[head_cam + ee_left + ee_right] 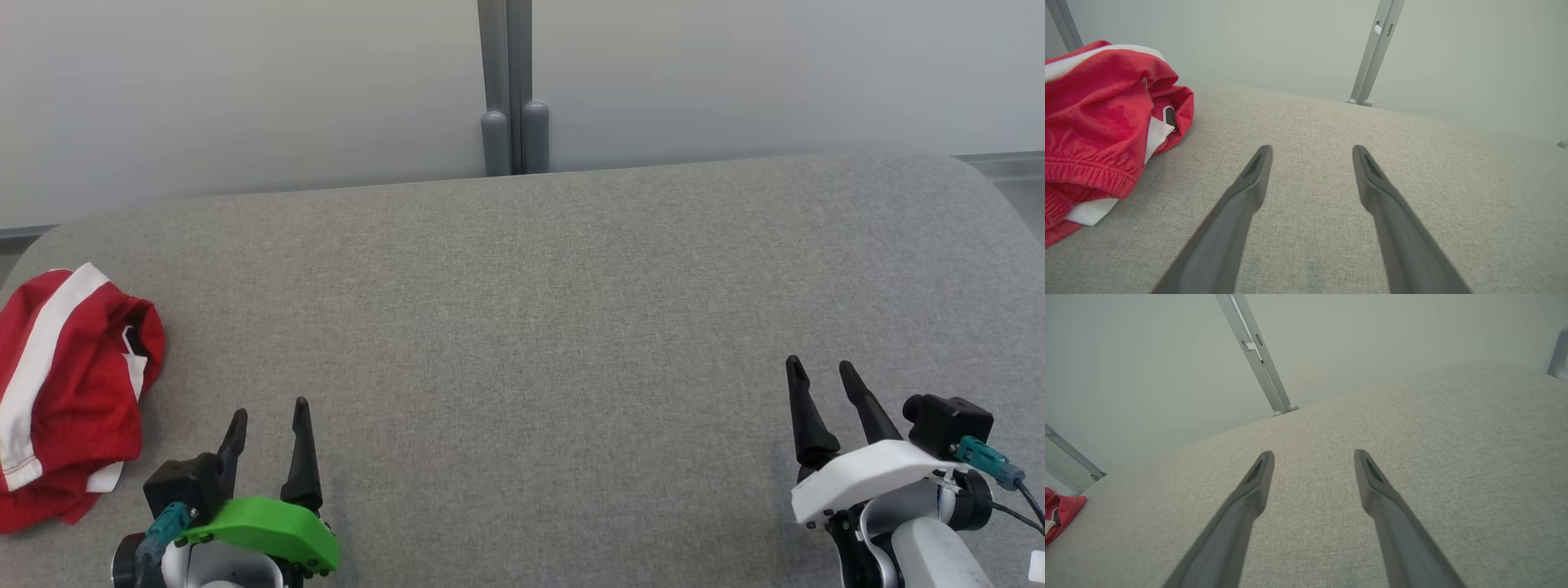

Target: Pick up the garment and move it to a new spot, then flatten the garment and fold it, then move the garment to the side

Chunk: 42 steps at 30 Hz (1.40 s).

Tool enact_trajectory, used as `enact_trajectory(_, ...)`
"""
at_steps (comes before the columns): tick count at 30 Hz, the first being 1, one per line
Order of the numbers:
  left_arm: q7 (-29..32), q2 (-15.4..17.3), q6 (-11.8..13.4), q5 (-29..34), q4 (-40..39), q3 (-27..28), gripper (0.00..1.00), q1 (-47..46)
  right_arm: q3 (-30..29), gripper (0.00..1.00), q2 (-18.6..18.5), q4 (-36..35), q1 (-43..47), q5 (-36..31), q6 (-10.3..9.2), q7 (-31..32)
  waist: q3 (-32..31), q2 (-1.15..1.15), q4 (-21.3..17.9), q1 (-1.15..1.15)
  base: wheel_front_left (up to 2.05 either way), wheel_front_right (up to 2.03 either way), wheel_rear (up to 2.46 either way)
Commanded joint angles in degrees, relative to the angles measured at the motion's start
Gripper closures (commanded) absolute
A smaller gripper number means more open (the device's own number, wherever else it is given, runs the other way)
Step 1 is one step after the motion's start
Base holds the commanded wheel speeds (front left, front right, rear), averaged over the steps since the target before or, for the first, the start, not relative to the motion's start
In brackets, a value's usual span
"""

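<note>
**A:** Where is the garment?

**B:** The red garment with white stripes lies crumpled at the far left of the grey tabletop, running partly past the edge of the head view.

**A:** And the left hand?

**B:** The left hand is near the garment, on its right side and not touching it. Its two dark fingers stand spread, with nothing between them. In the left wrist view the cloth lies off to the left of the fingers, with a gathered elastic hem showing.

**A:** The right hand?

**B:** The right hand is well apart from the garment, over the opposite side of the tabletop. It is also released and empty, with its fingers pointing toward the pale wall. In the right wrist view a red corner of the garment shows at the lower left.
</note>
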Motion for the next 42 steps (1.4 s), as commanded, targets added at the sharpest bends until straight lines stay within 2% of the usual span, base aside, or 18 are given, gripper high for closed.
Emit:
enact_trajectory(1, -0.63, 0.47, 0.35, 1.74, -0.33, -0.35, 0.0, 0.1, 0.06, 0.0, -0.38, -0.12, -1.09, -1.82, 0.01, -0.6, -0.03, 0.0, -0.02, 0.0, 0.0, 0.0, 0.0)
enact_trajectory(31, -4.36, -0.25, 0.69, 15.31, 1.32, -1.57, 0.0, 1.37, -1.21, 0.0, -0.57, 1.58, -0.45, -17.01, 0.02, -3.87, -0.08, 0.0, -0.89, 0.0, 0.0, 0.0, 0.0)
enact_trajectory(42, -5.68, -0.33, 0.72, 20.61, 1.49, -1.86, 0.0, 2.01, -1.52, 0.0, -0.83, 1.41, 0.0, -21.94, 0.01, -5.03, -0.32, 0.0, 0.04, 0.0, 0.0, 0.0, 0.0)
